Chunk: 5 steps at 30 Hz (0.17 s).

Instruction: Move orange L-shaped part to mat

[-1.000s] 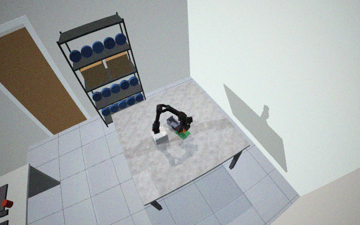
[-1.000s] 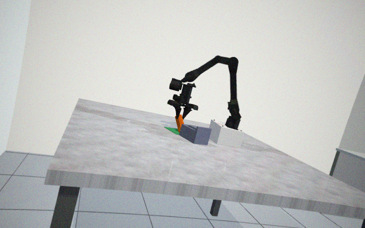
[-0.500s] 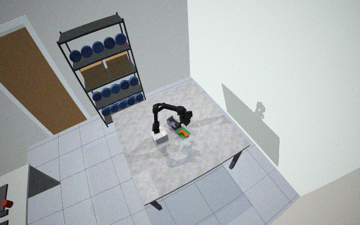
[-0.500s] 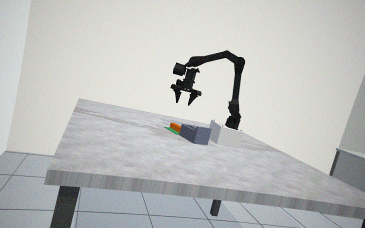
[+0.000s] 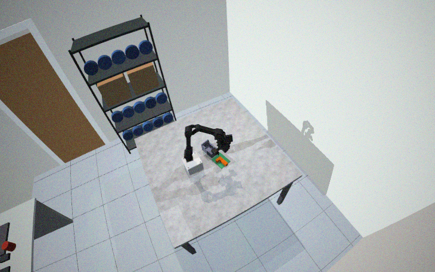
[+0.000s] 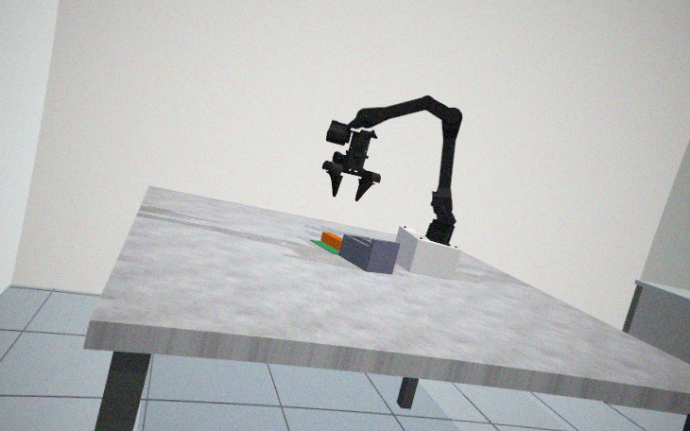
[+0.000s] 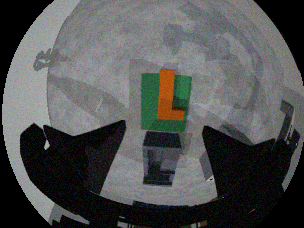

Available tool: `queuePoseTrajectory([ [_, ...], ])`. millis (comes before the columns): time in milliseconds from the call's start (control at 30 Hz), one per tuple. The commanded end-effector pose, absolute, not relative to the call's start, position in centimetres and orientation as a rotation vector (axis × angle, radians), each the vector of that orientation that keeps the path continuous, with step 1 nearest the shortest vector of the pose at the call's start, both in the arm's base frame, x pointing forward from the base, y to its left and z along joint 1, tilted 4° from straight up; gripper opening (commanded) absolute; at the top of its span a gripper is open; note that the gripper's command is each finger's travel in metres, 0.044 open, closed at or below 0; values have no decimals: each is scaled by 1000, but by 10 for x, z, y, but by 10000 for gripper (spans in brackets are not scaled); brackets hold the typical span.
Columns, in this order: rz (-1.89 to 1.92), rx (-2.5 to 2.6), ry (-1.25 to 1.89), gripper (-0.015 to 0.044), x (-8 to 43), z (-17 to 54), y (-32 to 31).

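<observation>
The orange L-shaped part (image 5: pixel 223 161) (image 6: pixel 330 239) (image 7: pixel 166 92) lies on the green mat (image 5: pixel 225 157) (image 6: pixel 324 247) (image 7: pixel 149 100), its L outline facing up. It looks flat; I cannot tell whether this is its top side. In the wrist view its long bar reaches the mat's far edge, and its foot is near the tray. The grey tray (image 5: pixel 207 153) (image 6: pixel 382 257) (image 7: pixel 162 139) stands beside the mat, its pocket without the part. My gripper (image 5: pixel 220 151) (image 6: pixel 346 198) (image 7: pixel 165 127) is open and empty, well above the mat and tray, touching neither.
The white arm base (image 5: pixel 195 168) (image 6: pixel 433 260) stands on the table (image 5: pixel 246 175) (image 6: pixel 219 300) close to the tray. The tray's walls rise beside the mat. A shelf rack (image 5: pixel 111 35) stands behind the table, and a wall is beyond its far edge.
</observation>
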State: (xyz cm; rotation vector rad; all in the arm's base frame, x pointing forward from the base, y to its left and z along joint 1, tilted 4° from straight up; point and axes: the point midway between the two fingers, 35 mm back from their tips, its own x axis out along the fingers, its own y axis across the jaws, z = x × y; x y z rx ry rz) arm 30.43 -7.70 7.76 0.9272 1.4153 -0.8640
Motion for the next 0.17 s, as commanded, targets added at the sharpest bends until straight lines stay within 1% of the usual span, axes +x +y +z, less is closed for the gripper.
queuePoseTrajectory([
  [0, -863, 928, 1413, 400, 305, 78, -77],
  [133, -863, 928, 1413, 400, 305, 78, -77],
])
